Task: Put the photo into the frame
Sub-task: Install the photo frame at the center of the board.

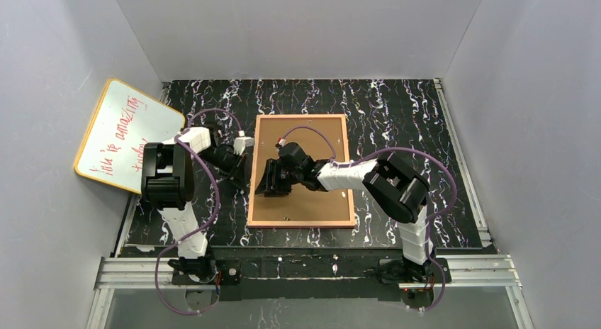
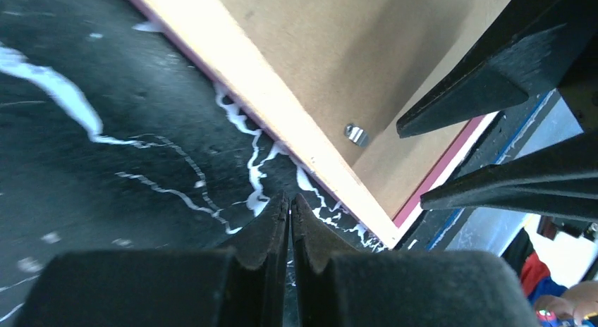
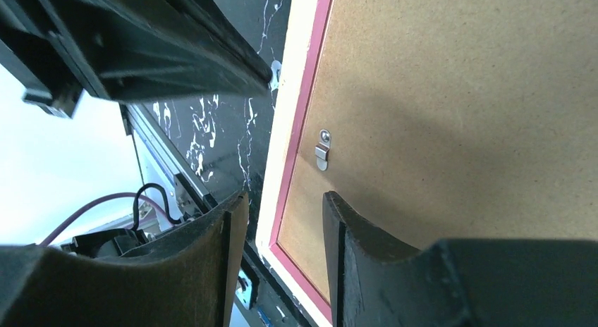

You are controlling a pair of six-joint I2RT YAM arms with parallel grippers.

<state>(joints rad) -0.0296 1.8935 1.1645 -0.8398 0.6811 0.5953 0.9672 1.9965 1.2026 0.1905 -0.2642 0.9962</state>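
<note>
Matt brown fibreboard is showing on the backing board (image 1: 312, 201), faintly grainy. The frame (image 3: 299, 130) is looking smooth, painted pink with a pale outer edge. The turn clip (image 3: 321, 156) is glinting, bright metal. The bench (image 1: 397, 109) is carrying a black marble-look finish with white veins and a slight sheen. The left claw (image 2: 290, 208) and right claw (image 3: 285, 214) are reading as matt black plastic. The whiteboard (image 1: 127, 134) is looking glossy.
</note>
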